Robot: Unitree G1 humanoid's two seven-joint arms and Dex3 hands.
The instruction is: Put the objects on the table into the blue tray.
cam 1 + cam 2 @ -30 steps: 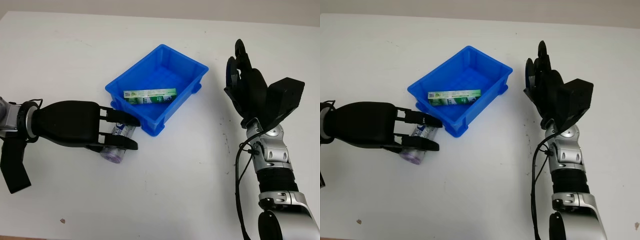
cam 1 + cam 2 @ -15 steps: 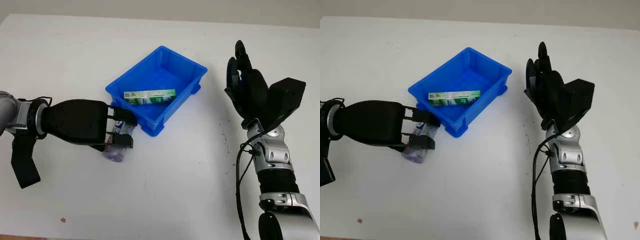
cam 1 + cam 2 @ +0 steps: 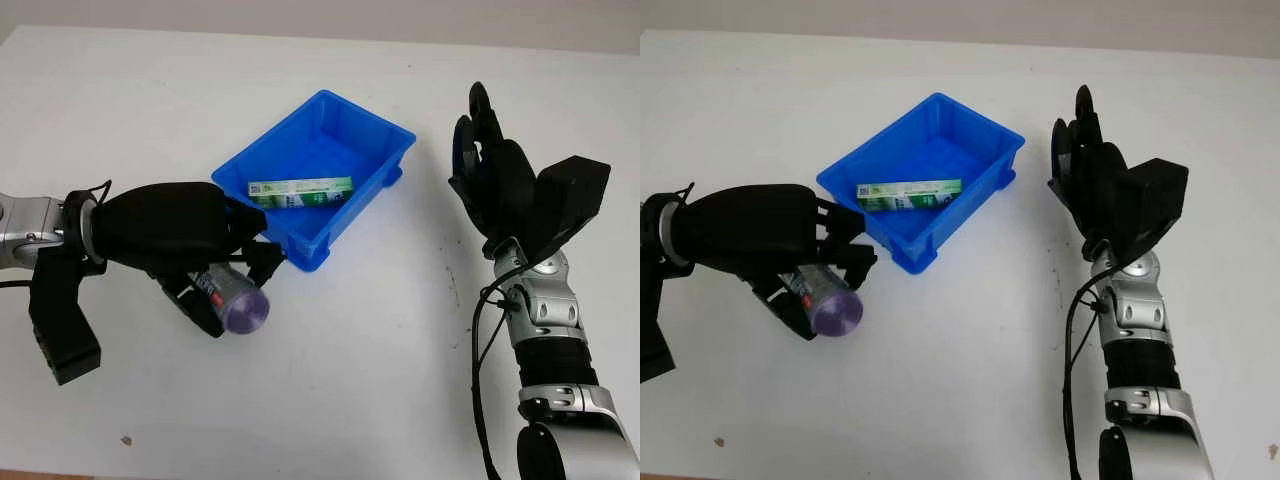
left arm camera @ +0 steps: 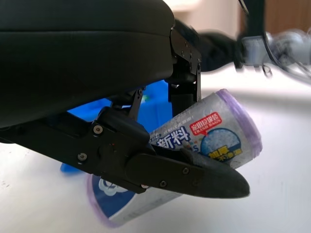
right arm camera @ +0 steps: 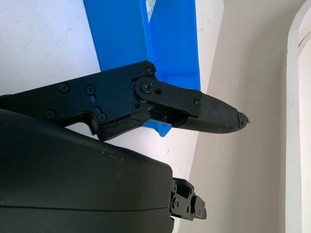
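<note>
Now the left hand (image 3: 205, 262) gripped the roll (image 3: 232, 302) just beside the tray (image 3: 383, 130); the right hand (image 3: 492, 172) hung open, well apart.

The white table (image 3: 330, 390) carries a blue tray (image 3: 372, 133), which sits directly on its surface, just beyond and to the right of the left hand (image 3: 180, 235) and well to the left of the right hand (image 3: 500, 185). One corner of the tray lies just beside the left hand's fingers (image 3: 262, 262). A small dark speck (image 3: 125, 439) lies on the table near the front edge, nearer the robot than the left hand. Faint marks dot the surface beside the right forearm.
</note>
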